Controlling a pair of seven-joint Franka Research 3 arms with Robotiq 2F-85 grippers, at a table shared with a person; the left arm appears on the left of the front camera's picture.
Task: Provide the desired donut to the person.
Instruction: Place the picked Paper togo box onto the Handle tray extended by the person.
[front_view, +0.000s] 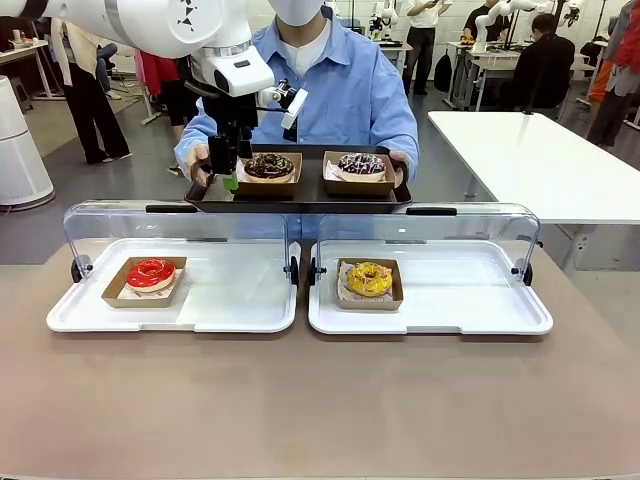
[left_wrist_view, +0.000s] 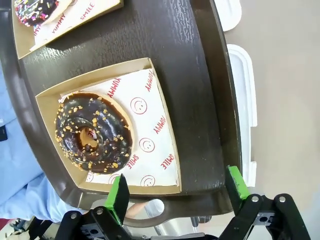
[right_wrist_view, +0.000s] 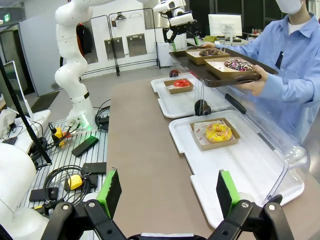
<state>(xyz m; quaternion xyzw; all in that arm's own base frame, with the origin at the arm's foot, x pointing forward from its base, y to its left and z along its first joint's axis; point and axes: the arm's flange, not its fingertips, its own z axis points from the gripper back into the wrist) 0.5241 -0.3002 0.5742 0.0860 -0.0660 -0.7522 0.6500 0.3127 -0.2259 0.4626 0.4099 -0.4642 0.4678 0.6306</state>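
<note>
**Two donuts on the person's tray, left gripper spread beside the chocolate one**

Two boxed donuts sit on the dark rectangular tray (front_view: 300, 195) that the person in the light blue shirt (front_view: 345, 85) holds by its handles beyond the table. On the robot's left side of that tray lies the chocolate donut with nut crumbs (left_wrist_view: 93, 132), in a tan cardboard box lined with white printed paper; beside it is the chocolate donut with coloured sprinkles (front_view: 361, 163) in a like box.

The left gripper (left_wrist_view: 176, 192) hangs at the tray's left end, its green-padded fingers (left_wrist_view: 119, 198) standing wide apart, holding nothing; the wrist view shows the nut donut's box just ahead of them, not touched.

On the brown table, two white trays with raised clear lids lie side by side. The left white tray (front_view: 230, 300) carries a red-glazed donut (front_view: 151, 273) in a cardboard box, the right white tray (front_view: 470, 300) a yellow-iced donut (front_view: 369, 279).

The right gripper (right_wrist_view: 170, 192) is high over the table's near end, well apart from the trays, jaws wide and empty.
</note>
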